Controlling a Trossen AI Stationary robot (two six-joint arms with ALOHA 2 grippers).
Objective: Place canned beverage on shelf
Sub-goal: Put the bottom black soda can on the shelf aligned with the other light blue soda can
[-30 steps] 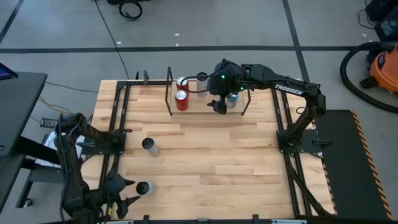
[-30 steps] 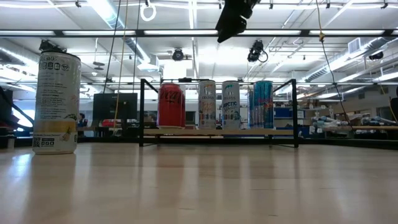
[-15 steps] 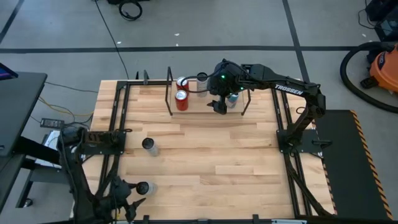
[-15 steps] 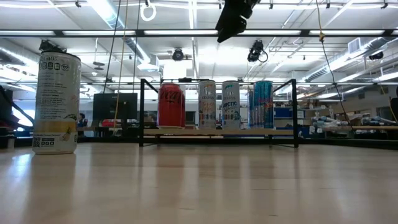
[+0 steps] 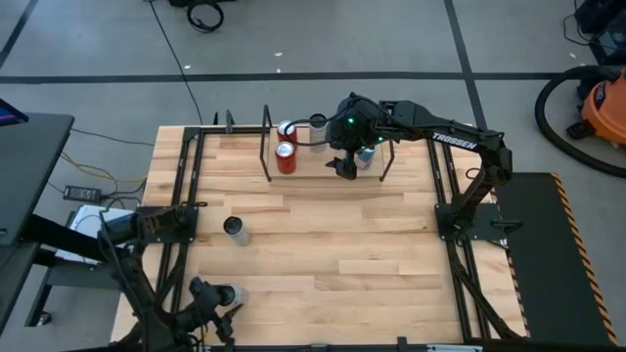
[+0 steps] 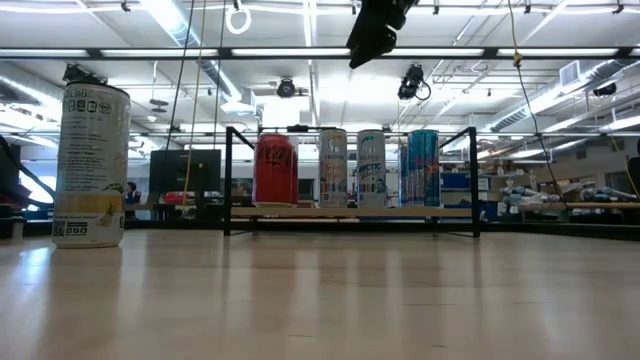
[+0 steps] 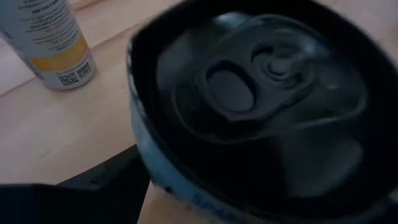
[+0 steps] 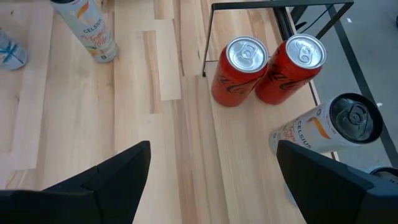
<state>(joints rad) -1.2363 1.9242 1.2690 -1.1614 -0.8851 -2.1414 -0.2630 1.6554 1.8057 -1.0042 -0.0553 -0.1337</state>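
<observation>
Shelf point(image 5: 323, 161) is being shown at the table's far edge, with cans lined up on it: red can point(image 6: 274, 170) at one end, pale cans and a blue one beside it. Right gripper point(image 5: 347, 168) is being held above the shelf, fingers spread wide, nothing between them. Left gripper point(image 5: 217, 315) is being positioned at the near left corner, over a dark-topped can point(image 7: 261, 99); jaws spread wide, contact cannot be told. Another tall can point(image 5: 234, 230) is being left standing mid-left on the table point(image 5: 323, 254).

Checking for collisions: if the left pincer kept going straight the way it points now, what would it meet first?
Most likely the dark-topped can right under the left pincer, whose lid fills the left wrist view; the gap between them is unclear.
</observation>
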